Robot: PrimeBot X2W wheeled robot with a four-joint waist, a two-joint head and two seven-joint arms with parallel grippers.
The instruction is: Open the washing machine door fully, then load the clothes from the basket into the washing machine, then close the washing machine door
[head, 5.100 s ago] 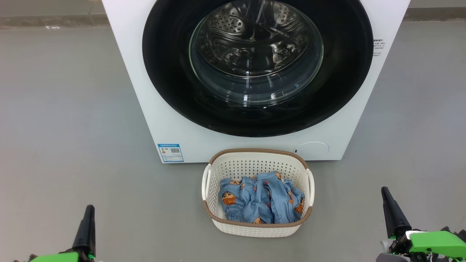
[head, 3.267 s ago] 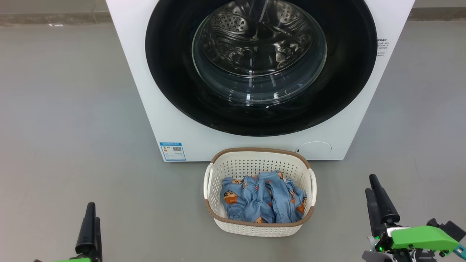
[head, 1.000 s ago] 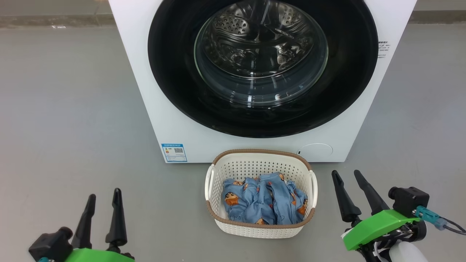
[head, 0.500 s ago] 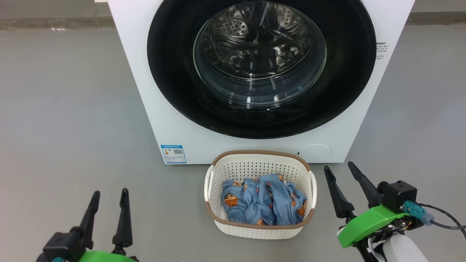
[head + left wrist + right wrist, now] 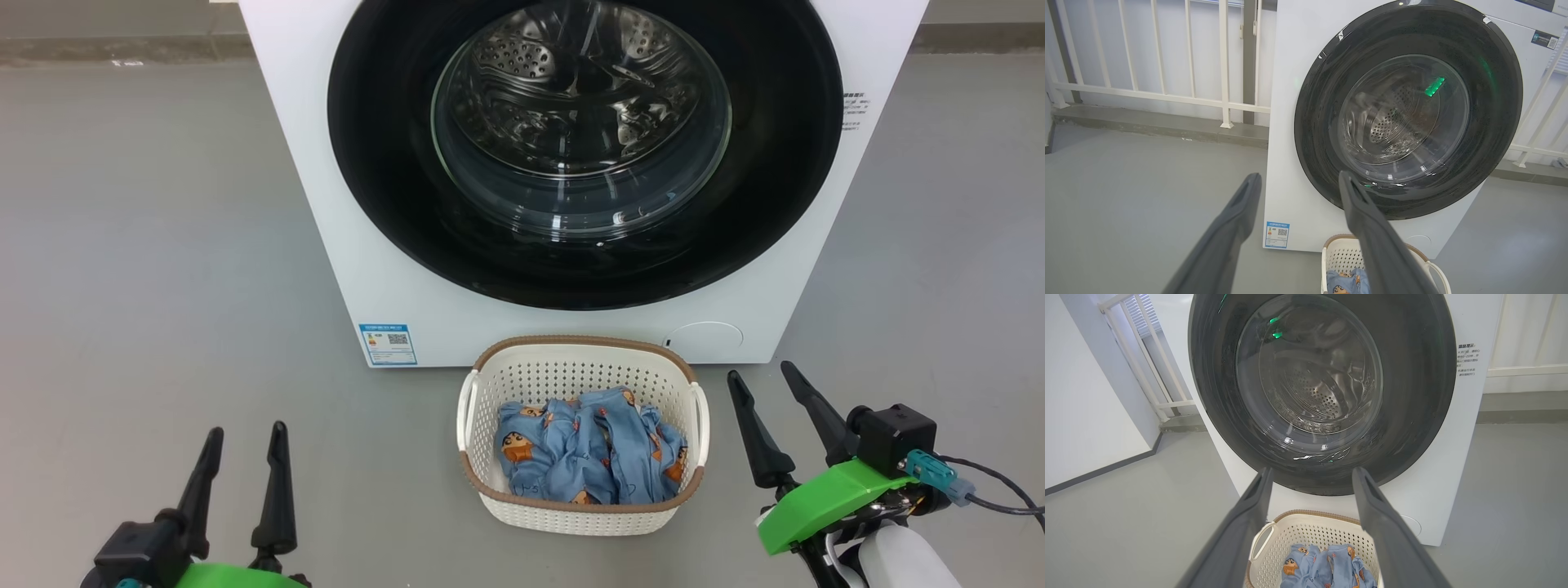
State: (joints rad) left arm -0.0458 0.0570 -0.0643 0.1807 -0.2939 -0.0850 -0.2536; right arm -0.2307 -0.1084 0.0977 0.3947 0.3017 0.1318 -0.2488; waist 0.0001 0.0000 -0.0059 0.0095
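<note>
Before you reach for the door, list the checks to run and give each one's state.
1. Door shut against the washer, ready to pull: ok.
2. Left gripper open and empty: ok.
3. Right gripper open and empty: ok.
4. Clothes all inside the basket: ok.
5. Basket out of the door's swing: cannot tell; it stands close to the washer, below the door.
6. Grip point on the door's rim: cannot tell.
</note>
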